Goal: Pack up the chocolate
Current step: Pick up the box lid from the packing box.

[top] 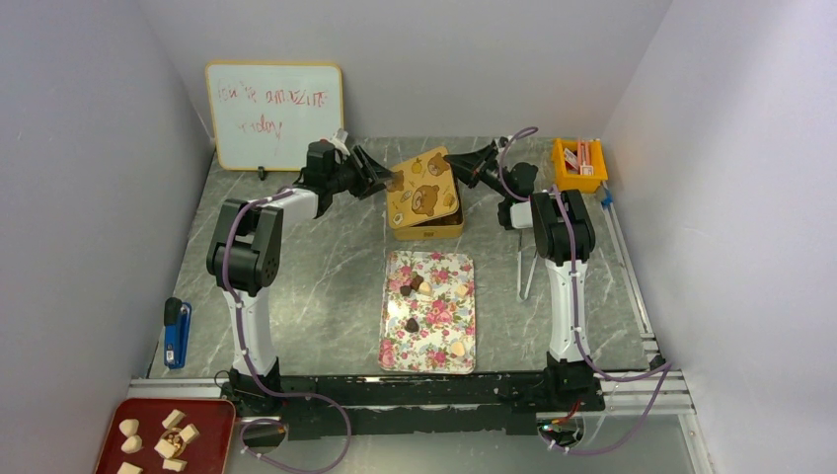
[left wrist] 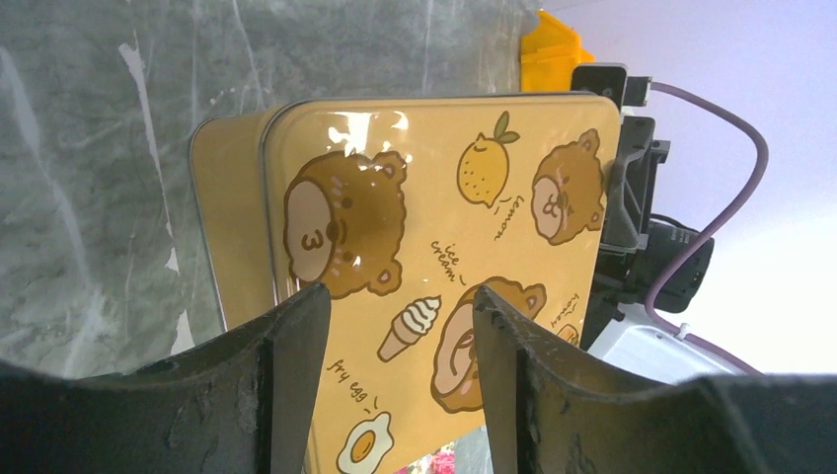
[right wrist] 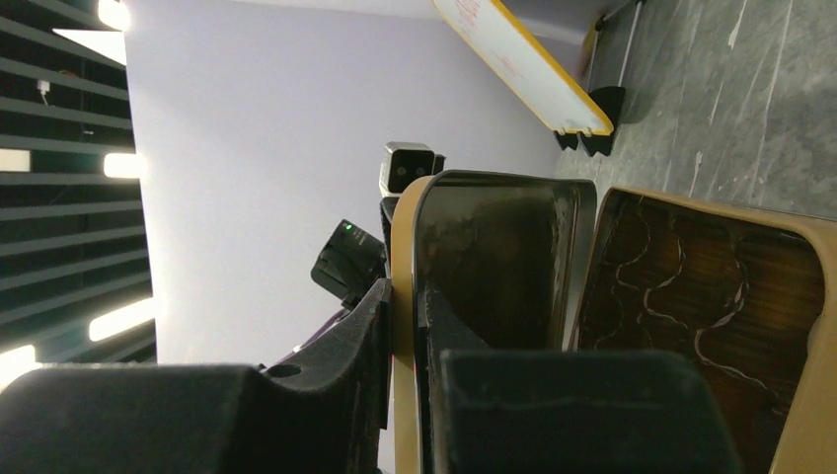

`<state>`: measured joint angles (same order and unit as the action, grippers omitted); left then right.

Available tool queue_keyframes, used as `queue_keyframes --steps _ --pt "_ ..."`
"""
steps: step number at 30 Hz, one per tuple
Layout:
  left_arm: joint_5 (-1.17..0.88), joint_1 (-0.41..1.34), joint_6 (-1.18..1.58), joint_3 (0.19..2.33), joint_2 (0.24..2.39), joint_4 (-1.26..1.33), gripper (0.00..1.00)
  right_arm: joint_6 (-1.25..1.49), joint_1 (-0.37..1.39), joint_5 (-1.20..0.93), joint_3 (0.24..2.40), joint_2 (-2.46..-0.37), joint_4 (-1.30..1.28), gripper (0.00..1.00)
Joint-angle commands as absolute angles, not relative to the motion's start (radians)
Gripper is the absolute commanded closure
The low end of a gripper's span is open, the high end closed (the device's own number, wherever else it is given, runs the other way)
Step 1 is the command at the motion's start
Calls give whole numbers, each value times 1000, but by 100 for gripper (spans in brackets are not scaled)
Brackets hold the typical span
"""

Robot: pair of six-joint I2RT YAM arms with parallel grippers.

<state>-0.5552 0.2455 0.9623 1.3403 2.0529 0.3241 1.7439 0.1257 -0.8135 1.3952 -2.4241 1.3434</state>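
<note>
The right hand (right wrist: 405,296) pinches the rim of the yellow bear-printed tin lid (top: 422,185), holding it tilted over the yellow tin base (top: 431,230), probably to open it. The left hand (left wrist: 400,296) stands wide beside the lid. The small brown and cream chocolates (top: 415,286) lie unpacked on the floral tray (top: 395,348).

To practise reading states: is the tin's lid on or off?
Lifted, not shut: the right gripper pinches the lid by its edge, tilted above the tin, whose brown lined inside shows in the right wrist view.
</note>
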Motion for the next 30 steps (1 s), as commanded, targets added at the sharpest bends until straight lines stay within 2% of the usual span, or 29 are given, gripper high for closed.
queue_keyframes --steps 1,30 --pt "-567 250 929 1330 2034 321 40 1736 119 -812 1431 -2432 1403 100" --pt "-567 317 868 1342 2037 243 40 1714 95 -823 1452 -2458 1378 100"
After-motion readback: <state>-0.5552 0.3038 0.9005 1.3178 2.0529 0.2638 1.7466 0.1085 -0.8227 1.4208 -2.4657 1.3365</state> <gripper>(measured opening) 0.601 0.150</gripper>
